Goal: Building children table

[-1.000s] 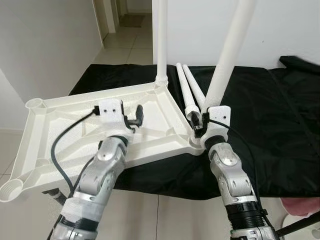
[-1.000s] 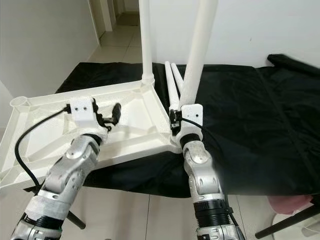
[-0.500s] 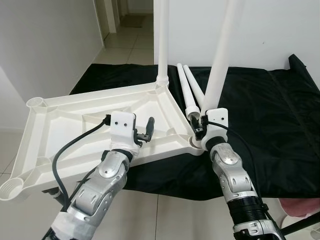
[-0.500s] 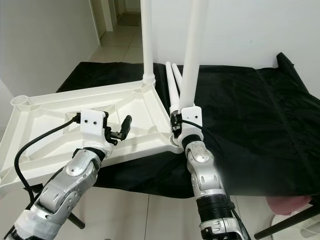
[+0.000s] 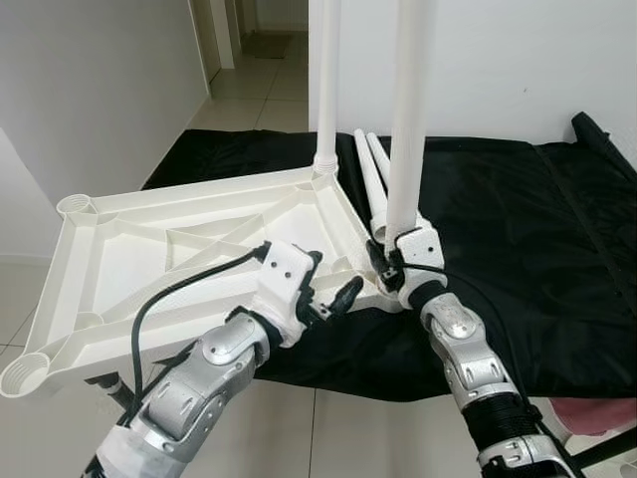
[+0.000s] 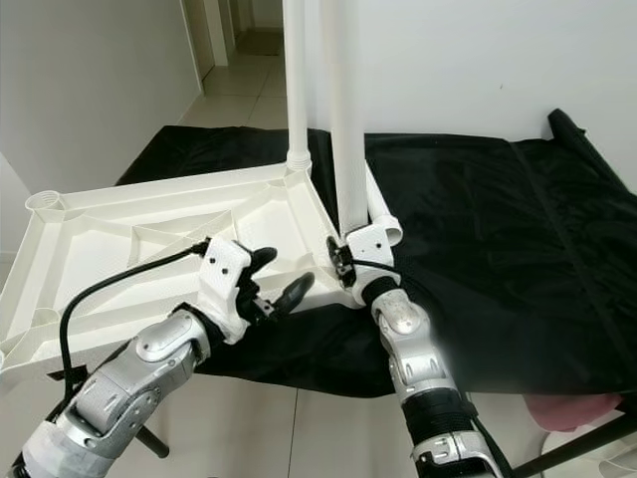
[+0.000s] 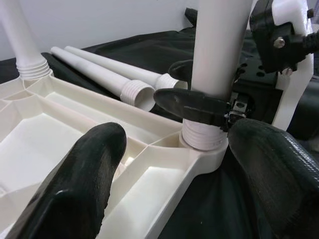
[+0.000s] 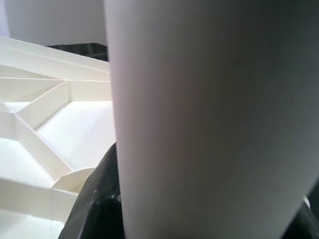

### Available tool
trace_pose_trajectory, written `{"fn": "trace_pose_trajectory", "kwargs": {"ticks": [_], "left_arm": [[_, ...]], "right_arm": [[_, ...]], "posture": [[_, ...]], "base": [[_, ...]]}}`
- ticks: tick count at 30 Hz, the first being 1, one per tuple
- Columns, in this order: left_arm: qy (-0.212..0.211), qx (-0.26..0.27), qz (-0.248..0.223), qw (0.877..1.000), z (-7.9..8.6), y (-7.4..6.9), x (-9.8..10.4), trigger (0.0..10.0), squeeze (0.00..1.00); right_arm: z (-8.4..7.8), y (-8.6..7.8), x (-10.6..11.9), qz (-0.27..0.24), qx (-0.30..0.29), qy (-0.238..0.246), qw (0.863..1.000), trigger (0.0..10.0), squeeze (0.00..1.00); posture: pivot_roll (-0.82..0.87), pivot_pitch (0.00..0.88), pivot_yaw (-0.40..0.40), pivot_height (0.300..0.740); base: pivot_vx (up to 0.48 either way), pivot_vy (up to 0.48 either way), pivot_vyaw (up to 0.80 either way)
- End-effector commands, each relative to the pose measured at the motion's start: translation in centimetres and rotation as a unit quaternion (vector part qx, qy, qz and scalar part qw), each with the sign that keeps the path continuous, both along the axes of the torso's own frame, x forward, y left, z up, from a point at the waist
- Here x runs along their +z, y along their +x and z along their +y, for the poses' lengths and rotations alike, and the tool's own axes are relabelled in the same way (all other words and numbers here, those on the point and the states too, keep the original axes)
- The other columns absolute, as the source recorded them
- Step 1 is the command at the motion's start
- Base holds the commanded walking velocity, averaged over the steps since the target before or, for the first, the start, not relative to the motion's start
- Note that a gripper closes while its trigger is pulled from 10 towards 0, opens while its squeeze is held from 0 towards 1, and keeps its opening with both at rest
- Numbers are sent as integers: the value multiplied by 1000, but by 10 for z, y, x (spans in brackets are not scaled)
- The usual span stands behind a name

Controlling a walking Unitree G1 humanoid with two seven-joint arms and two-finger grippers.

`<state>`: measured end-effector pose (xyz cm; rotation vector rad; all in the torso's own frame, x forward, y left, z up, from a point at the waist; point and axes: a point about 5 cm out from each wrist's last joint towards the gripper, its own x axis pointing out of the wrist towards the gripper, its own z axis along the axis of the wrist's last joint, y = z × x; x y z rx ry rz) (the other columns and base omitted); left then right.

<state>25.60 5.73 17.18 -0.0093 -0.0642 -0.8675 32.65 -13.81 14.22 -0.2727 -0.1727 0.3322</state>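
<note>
The right gripper (image 5: 390, 261), jaws clamped on the upright leg (image 5: 406, 129) in its corner socket, has the open-jawed, empty left gripper (image 5: 333, 296) (farther from the tabletop (image 5: 149, 259)) just beside.

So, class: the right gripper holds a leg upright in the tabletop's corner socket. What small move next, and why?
Probably twist it further: the right gripper grips the leg low, its ribbed end partly above the tabletop socket.

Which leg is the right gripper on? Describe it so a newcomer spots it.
Find the white tabletop lying upside down on the black cloth. Two legs stand upright in its right-hand corners. It is the nearer leg, with the right gripper shut near its base; the far leg stands free.
</note>
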Motion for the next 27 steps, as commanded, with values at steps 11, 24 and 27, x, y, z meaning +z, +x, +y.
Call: {"fn": "trace_pose_trajectory", "kwargs": {"ticks": [11,24,27], "left_arm": [[11,-8,-3,1000,-1,1,3,10000,0],[16,-14,-7,1000,-1,3,7,10000,0],[16,-11,-7,1000,-1,3,7,10000,0]], "right_arm": [[-10,-9,-33,59,24,-8,998,10000,0],[-14,3,-40,117,4,87,989,10000,0],[-13,7,-38,118,10,90,989,10000,0]], "posture": [[17,0,54,740],[19,2,57,740],[30,7,49,740]], "base": [[0,0,0],[0,0,0],[0,0,0]]}}
